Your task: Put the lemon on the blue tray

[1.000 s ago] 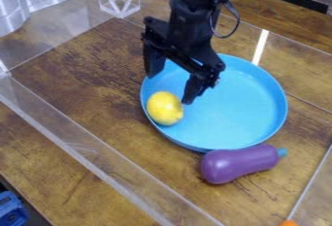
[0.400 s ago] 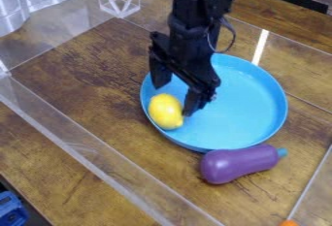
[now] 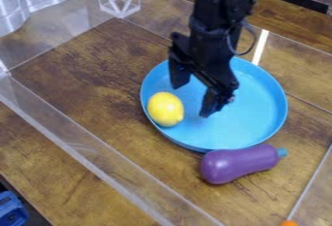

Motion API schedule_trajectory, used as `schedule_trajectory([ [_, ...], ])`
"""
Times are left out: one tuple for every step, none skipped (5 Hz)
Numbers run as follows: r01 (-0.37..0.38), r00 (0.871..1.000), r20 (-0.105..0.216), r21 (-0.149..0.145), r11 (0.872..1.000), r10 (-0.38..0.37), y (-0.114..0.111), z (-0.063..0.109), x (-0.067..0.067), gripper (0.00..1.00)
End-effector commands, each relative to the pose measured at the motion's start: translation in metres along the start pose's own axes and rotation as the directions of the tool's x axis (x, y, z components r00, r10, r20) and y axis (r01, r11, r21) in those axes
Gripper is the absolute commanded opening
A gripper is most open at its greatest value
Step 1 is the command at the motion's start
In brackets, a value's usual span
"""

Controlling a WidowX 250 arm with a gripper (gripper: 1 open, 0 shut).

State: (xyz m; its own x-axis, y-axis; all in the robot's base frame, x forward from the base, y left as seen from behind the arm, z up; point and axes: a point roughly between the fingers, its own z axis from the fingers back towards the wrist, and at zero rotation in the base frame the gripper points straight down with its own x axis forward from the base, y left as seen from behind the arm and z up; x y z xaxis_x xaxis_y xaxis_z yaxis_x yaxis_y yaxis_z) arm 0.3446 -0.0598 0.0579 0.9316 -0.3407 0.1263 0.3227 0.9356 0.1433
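- The table (image 3: 78,84) is dark wood with clear panels along its edges; the tray sits on it, towards the right of the view.
- The tray (image 3: 266,109) is the landmark here: a wide blue dish with a raised rim.
- The arm comes down from the top edge of the view over the tray's far side, pointing steeply down.
- The gripper (image 3: 204,89) hangs over the tray's middle, jaws spread wide, nothing between them.
- An eggplant (image 3: 240,163) lies on the table just outside the tray's near rim, touching it or nearly so.
- The lemon (image 3: 165,108) rests inside the tray, against its left rim, well clear of the gripper's fingers.
- Progress, as I judge it: the placing looks done, since the lemon is in the tray and let go. What seems left is only to pull the arm clear.
- Against the frame a second back: the gripper then stood at the tray's left side with one finger just beside the lemon; now it has shifted right, to the tray's middle, and turned somewhat. Lemon, tray and eggplant have not moved.
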Motion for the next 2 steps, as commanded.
schedule_trajectory([
  [-0.030, 0.998, 0.055, 0.019, 0.999, 0.029, -0.003, 0.031, 0.017, 1.00],
  [-0.094, 0.995, 0.036, 0.042, 0.995, 0.092, 0.018, 0.046, 0.013, 1.00],
])
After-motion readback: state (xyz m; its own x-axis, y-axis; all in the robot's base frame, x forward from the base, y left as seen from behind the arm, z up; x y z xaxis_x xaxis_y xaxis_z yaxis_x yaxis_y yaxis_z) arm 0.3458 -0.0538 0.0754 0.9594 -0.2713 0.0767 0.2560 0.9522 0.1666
